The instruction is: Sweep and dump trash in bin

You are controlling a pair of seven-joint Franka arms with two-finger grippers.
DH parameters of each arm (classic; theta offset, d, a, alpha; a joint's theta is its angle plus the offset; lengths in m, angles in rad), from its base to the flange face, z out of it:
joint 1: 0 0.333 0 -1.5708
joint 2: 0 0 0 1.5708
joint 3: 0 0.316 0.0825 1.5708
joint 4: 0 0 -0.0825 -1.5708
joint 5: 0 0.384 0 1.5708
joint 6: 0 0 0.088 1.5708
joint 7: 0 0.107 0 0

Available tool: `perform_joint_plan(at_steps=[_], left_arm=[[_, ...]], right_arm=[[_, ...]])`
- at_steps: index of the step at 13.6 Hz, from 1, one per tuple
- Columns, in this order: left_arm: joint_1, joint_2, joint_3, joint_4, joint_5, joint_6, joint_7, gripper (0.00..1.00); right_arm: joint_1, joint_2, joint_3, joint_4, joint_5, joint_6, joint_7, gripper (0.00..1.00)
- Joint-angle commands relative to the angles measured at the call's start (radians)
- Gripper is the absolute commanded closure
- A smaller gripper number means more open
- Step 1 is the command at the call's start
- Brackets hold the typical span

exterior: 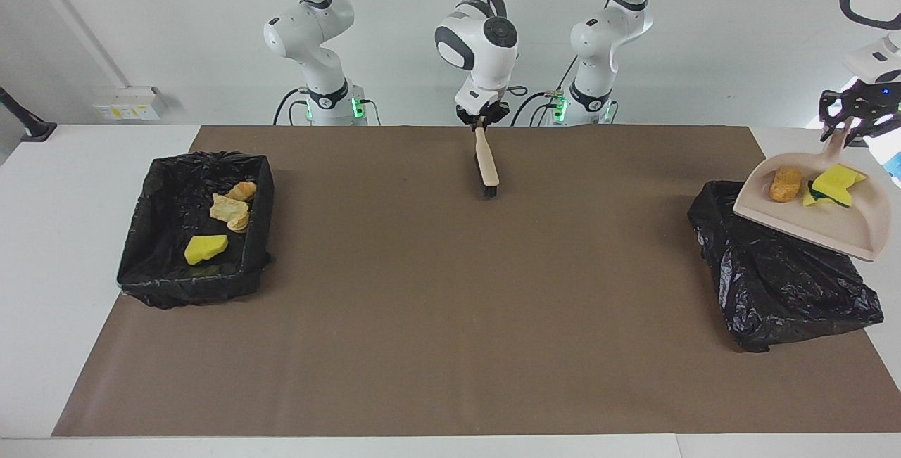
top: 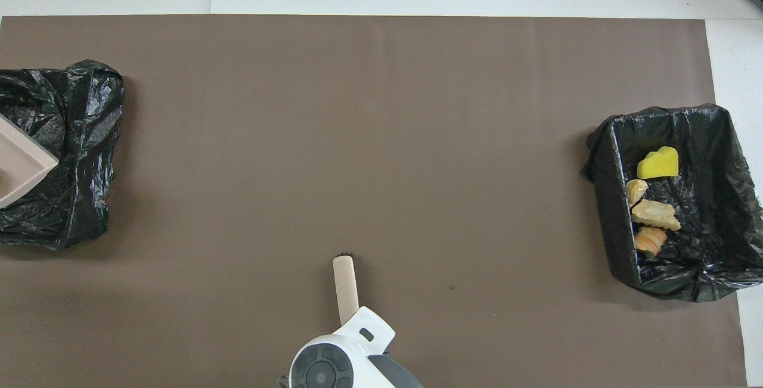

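Our left gripper [exterior: 845, 124] has its fingers clamped on the beige plastic dustpan [exterior: 809, 215] handle, over the black bag-lined bin [exterior: 781, 282]. The trash [exterior: 785, 183], an orange-brown lump and yellow foam, sits in the pan just below those fingers. Right gripper [exterior: 481, 120] fingers pinch the beige black-bristled brush [exterior: 486, 162].

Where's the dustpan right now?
In the facing view the dustpan is up in the air, held by the left gripper over the black bag at the left arm's end.
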Motion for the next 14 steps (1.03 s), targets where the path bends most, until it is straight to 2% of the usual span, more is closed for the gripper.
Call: perform_joint_plan(at_steps=[1,2,4,6,10,14], left_arm=[[0.021,0.084,-0.015,0.108,0.121,-0.003,0.17,1.0],[0.021,0.092,-0.015,0.111,0.171,0.0,0.215,1.0],[0.016,0.118,-0.015,0.114,0.238,0.015,0.274,1.0],[0.006,0.155,-0.018,0.129,0.306,0.076,0.275,1.0],[-0.055,0.193,-0.028,0.134,0.45,0.119,0.271,1.0],[-0.094,0.206,-0.028,0.134,0.514,0.165,0.269,1.0]], right_arm=[[0.001,0.009,0.002,0.024,-0.021,-0.013,0.044,0.76],[0.001,0.011,0.002,0.043,-0.028,-0.022,0.063,0.57],[-0.015,0.034,0.001,0.089,-0.036,-0.056,0.069,0.32],[-0.032,0.032,-0.005,0.139,-0.047,-0.129,0.041,0.3],[-0.15,-0.012,-0.004,0.201,-0.034,-0.243,-0.095,0.28],[-0.304,-0.023,-0.007,0.355,-0.045,-0.445,-0.334,0.28]])
